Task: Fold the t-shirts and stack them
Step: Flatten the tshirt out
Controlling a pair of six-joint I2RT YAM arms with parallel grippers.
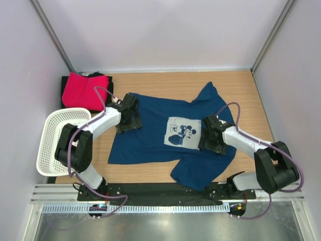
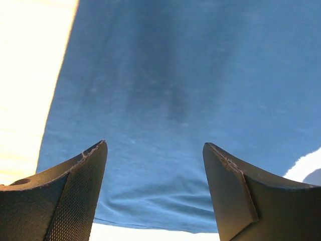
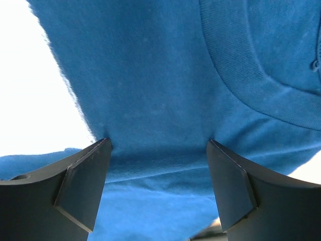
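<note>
Top external view: the blue t-shirt [image 1: 150,138] lies flat on the desk [image 1: 165,83]. The left claw [image 2: 154,145] and right claw [image 3: 158,143] hover spread above it, holding nothing. Best to lower them evenly at the hem [image 2: 150,216] and beside the collar [image 3: 251,75], then pinch together.

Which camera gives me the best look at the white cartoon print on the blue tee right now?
Top external: the print shows nearly whole there, on the spread blue tee. Left wrist catches only a white sliver at its right edge, probably the print's corner. Right wrist shows blue cloth and the collar, plus a white part of the print at its left edge.
</note>
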